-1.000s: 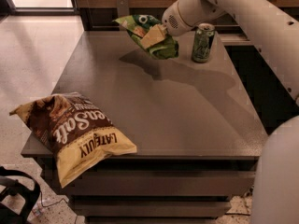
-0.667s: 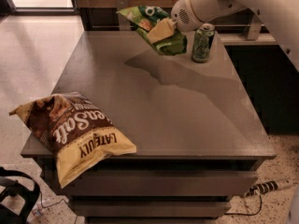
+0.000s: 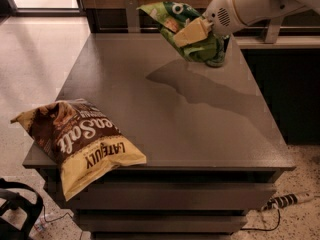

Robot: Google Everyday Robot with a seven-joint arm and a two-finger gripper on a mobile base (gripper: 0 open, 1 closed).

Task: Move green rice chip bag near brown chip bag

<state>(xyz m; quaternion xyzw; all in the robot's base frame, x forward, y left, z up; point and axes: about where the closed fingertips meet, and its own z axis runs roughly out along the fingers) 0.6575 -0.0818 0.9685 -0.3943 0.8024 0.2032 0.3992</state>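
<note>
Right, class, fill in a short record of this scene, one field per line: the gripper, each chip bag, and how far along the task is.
gripper: shut on green rice chip bag, above the table, far right side
green rice chip bag: lifted clear, shadow beneath it
brown chip bag: flat at near left corner, yellow end overhanging
status: bags far apart; move not done

There are two snack bags: one green rice chip bag (image 3: 172, 11), pinched by the one gripper (image 3: 192, 31) above the far end of the one table (image 3: 200, 124), and one brown chip bag (image 3: 80, 139). What is probably one can (image 3: 223, 54) stands mostly hidden behind the green bag.
</note>
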